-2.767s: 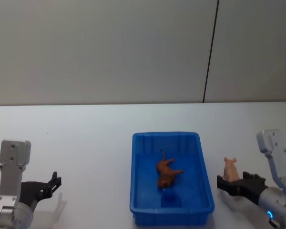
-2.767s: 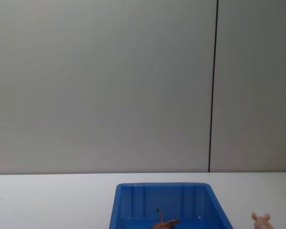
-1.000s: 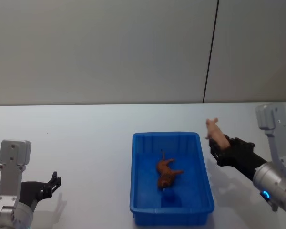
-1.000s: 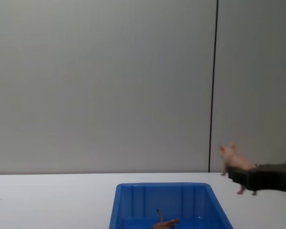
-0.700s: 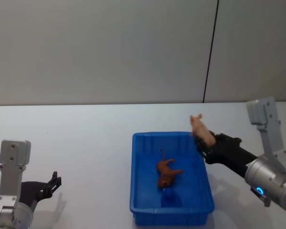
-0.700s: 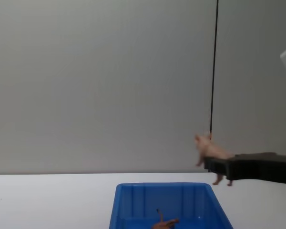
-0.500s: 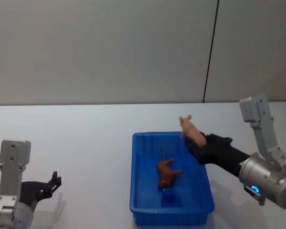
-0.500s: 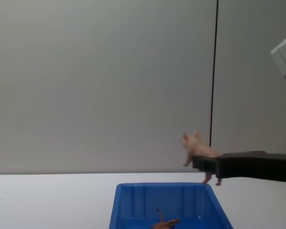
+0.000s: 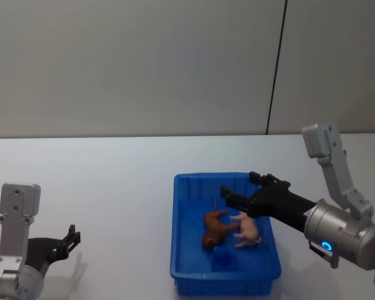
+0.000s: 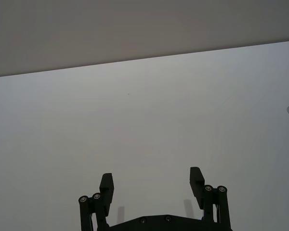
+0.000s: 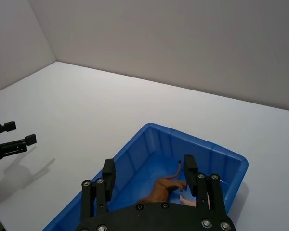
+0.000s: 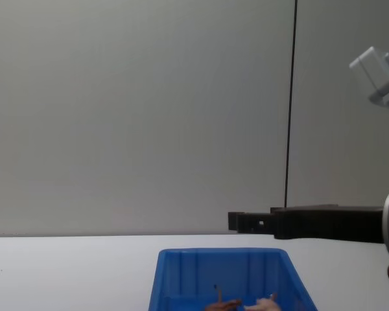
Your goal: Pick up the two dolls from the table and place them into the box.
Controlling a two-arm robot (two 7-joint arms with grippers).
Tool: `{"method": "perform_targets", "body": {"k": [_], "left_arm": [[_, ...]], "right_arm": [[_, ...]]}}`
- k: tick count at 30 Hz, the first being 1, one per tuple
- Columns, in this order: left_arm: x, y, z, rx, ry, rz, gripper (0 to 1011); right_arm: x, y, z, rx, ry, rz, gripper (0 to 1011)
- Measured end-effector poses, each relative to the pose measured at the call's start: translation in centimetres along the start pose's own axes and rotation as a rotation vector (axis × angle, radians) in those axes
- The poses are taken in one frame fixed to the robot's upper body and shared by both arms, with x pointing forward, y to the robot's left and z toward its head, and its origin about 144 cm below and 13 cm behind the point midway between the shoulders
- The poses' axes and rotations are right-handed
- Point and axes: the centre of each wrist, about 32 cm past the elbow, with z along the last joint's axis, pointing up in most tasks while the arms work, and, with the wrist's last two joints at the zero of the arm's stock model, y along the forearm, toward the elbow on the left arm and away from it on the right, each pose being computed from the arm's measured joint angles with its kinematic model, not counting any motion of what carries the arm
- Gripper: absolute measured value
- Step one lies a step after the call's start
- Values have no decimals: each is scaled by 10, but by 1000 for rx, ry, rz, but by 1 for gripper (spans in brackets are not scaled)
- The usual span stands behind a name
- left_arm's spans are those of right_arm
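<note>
On your far left the left gripper (image 9: 67, 240) sits low near the worktop's (image 9: 106, 187) near edge, fingers (image 10: 106, 185) spread apart with nothing between them, over bare white surface.

Centre: the blue box (image 9: 178, 250) rests flat on the worktop. You have both dolls inside it. The reddish-brown doll (image 9: 215, 229) lies on its side on the box floor, roughly mid-box. The pale pink doll (image 9: 248, 229) lies just beside it toward your right, close against it, legs sticking out; whether the two touch you can't quite tell. From the chest view only their tops (image 12: 266, 302) show at the picture's bottom edge.

Right: the right gripper (image 9: 244, 189) hangs above the box's far right part, fingers (image 11: 190, 168) apart, holding nothing, clear of both dolls below.
</note>
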Motion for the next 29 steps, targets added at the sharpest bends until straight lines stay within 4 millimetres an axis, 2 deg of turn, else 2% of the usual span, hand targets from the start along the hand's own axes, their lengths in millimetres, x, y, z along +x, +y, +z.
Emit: {"method": "perform_targets", "body": {"k": [4, 7, 14, 29], "left_arm": [[0, 0, 0, 0, 0, 0, 1003], [0, 0, 0, 0, 0, 0, 1003], [0, 0, 0, 0, 0, 0, 1003], [0, 0, 0, 0, 0, 0, 1003]], "right_arm": [[0, 1, 1, -2, 3, 10, 949], [0, 1, 1, -1, 4, 14, 1001], [1, -1, 1, 32, -1, -2, 1001], [7, -19, -3, 184, 30, -141, 1001]]}}
